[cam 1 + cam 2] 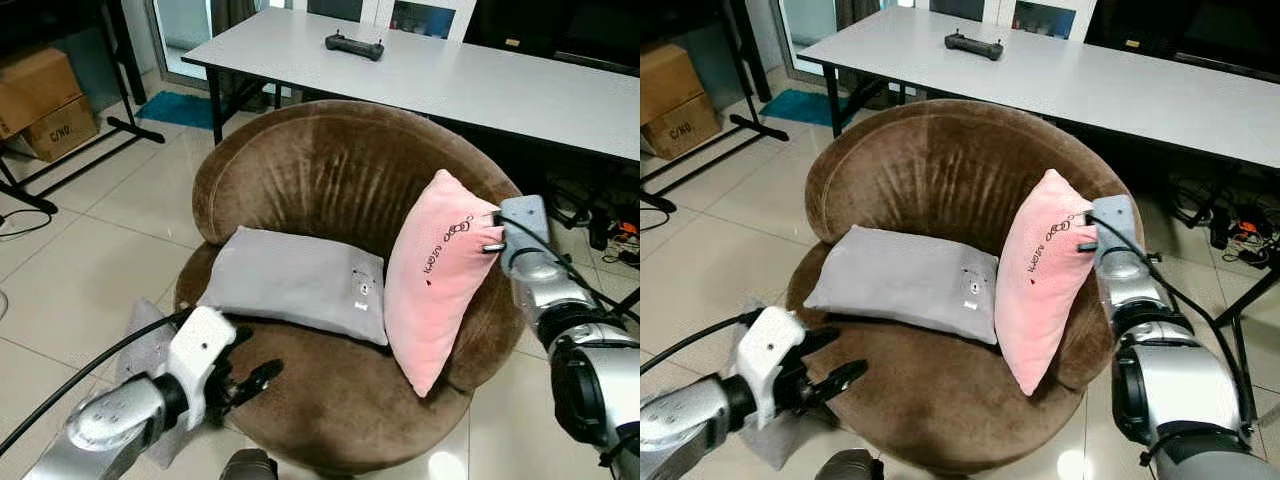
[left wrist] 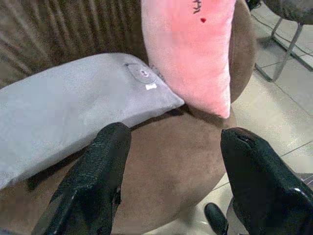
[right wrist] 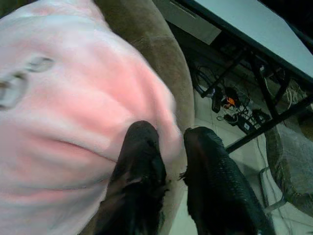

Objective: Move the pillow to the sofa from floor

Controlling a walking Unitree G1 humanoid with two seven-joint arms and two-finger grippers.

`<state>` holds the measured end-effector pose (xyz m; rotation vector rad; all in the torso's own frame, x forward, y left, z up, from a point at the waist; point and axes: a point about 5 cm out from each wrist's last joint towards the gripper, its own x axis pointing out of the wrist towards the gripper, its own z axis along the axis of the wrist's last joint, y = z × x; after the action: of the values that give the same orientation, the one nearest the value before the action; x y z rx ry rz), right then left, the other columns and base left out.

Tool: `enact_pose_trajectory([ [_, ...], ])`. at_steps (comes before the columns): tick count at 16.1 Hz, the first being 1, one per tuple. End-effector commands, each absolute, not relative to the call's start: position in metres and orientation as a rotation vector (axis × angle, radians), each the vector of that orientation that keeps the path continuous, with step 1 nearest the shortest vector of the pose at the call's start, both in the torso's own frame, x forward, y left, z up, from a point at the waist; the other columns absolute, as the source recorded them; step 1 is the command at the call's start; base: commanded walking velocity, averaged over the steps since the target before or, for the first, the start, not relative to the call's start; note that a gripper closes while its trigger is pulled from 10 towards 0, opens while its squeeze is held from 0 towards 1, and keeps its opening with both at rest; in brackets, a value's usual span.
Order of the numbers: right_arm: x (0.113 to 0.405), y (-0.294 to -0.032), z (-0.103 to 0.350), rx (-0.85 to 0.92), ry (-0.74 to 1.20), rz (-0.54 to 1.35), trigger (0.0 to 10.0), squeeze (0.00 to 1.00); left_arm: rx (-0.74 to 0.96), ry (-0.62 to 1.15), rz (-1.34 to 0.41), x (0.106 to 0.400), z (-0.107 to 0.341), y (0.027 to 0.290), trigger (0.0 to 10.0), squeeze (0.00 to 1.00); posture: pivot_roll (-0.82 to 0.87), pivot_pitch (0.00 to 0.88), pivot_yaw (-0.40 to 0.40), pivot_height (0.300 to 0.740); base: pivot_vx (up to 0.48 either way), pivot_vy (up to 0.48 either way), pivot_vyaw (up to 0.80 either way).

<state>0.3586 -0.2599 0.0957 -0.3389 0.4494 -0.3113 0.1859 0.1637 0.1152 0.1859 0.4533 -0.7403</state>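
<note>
Left hand (image 1: 243, 384) hangs nearest, low at the front edge of the sofa (image 1: 330, 170), fingers (image 2: 93, 186) spread wide with nothing between them; through the gap in the wrist view you see bare brown seat. Just behind it a grey pillow (image 1: 295, 282) lies flat across the seat, a small round patch and tag near its right end. Touching that end, a pink pillow (image 1: 437, 275) stands almost upright on the seat's right side, leaning back against the sofa's curved right arm, black script and a tiny red heart on its face. Right hand (image 3: 168, 161) is up at the pink pillow's top right edge, and the wrist view shows the two black fingers (image 3: 142, 161) set close together and pinching the plush edge, so it's gripping the pillow. So the pink pillow is on the sofa, off the floor. Round brown velvet backrest rises behind both pillows. Farther back, a long white table (image 1: 470, 80) runs across, a black controller (image 1: 354, 45) lying on it. Cardboard boxes (image 1: 45, 100) sit on the tiled floor far left, cables tangled under the table at right.
</note>
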Motion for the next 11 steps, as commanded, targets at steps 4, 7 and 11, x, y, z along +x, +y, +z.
enact_pose_trajectory([
  [4, 0.364, -0.280, 0.122, -0.161, 0.316, -0.367, 10.0, 1.00, 0.184, 0.401, -0.763, 0.204, 0.126, 0.141, 10.0, 0.00, 0.27, 0.000, -0.046, 0.740, 0.000, 0.000, 0.00],
  [7, 0.370, -0.283, 0.142, -0.154, 0.185, -0.325, 10.0, 1.00, 0.197, 0.340, -0.741, 0.219, 0.138, 0.131, 10.0, 0.00, 0.25, 0.000, -0.041, 0.740, 0.000, 0.000, 0.00],
  [11, 0.372, -0.273, 0.152, -0.060, 0.033, -0.224, 10.0, 1.00, 0.239, 0.221, -0.560, 0.231, 0.141, 0.151, 10.0, 0.00, 0.20, 0.000, -0.033, 0.740, 0.000, 0.000, 0.00],
])
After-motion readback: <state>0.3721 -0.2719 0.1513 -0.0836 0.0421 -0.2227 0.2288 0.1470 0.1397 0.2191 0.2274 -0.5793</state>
